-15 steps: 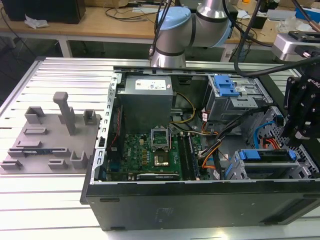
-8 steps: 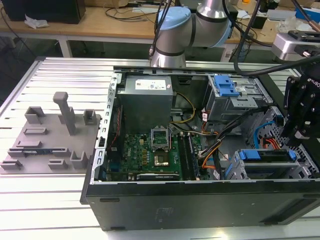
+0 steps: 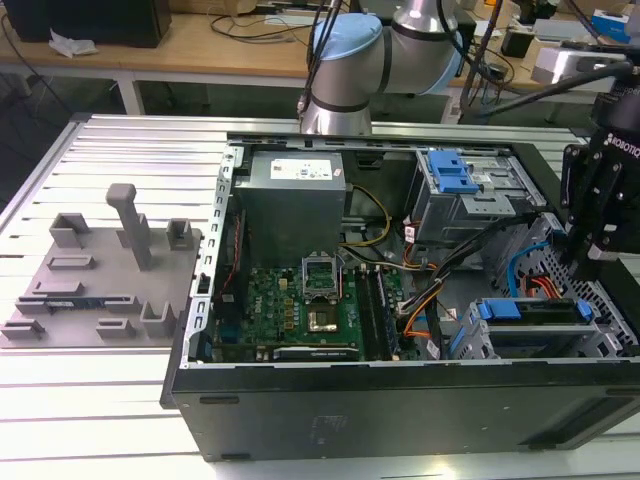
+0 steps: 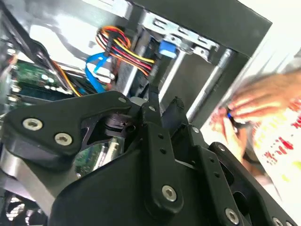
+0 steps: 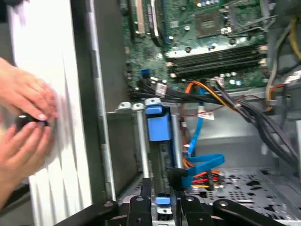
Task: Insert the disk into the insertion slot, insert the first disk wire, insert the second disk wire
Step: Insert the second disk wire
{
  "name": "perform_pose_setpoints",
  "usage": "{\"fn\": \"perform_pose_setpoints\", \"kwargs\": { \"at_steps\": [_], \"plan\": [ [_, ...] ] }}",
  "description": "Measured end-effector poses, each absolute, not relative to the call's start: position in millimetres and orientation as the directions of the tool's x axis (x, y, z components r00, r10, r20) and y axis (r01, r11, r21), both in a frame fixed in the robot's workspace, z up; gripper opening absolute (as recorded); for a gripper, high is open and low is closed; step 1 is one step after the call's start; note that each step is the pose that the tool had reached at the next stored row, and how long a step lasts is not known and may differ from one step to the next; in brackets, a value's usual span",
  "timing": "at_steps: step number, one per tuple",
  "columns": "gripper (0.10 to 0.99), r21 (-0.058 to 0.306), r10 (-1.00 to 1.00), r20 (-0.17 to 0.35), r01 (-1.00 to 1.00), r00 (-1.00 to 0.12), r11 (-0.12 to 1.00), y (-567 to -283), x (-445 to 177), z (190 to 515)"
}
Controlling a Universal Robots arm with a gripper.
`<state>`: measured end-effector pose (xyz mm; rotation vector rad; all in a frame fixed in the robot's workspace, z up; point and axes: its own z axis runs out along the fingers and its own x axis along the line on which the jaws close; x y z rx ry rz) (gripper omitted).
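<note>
Evidently the disk (image 3: 530, 310) already sits in the slot (image 3: 612, 335), so the hand (image 3: 586, 260), narrowly parted and empty, hangs just above its rear end, where, I judge, the wires (image 5: 202, 162) belong.

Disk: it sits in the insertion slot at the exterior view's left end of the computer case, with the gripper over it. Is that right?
Wrong side. The exterior view shows the disk in the insertion slot at that view's right end of the computer case, not the left. The gripper is over it, as stated.
</note>
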<state>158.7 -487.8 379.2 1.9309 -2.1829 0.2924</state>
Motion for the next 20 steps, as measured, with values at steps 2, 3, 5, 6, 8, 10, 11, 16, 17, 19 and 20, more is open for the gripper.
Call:
{"fn": "perform_pose_setpoints", "kwargs": {
  "at_steps": [2,3,5,6,8,10,11,16,17,19,20],
  "plan": [
    [0.302,-0.007,-0.937,0.329,-0.993,-0.115,0.119,-484,159,379],
    [0.302,-0.008,-0.933,0.341,-0.993,-0.114,0.119,-482,159,379],
    [0.302,-0.011,-0.924,0.365,-0.993,-0.113,0.117,-480,159,379],
    [0.302,-0.012,-0.922,0.369,-0.993,-0.113,0.117,-480,159,379],
    [0.302,-0.008,-0.913,0.393,-0.993,-0.111,0.117,-476,159,379],
    [0.302,-0.005,-0.908,0.406,-0.993,-0.109,0.117,-471,161,379],
    [0.302,-0.004,-0.907,0.408,-0.993,-0.108,0.117,-469,162,379],
    [0.302,0.003,-0.902,0.418,-0.993,-0.104,0.116,-463,173,379],
    [0.302,0.004,-0.896,0.431,-0.993,-0.103,0.116,-459,173,379],
    [0.302,0.004,-0.881,0.463,-0.993,-0.102,0.117,-453,173,379],
    [0.302,0.004,-0.872,0.479,-0.993,-0.1,0.117,-450,173,379]
  ]
}}
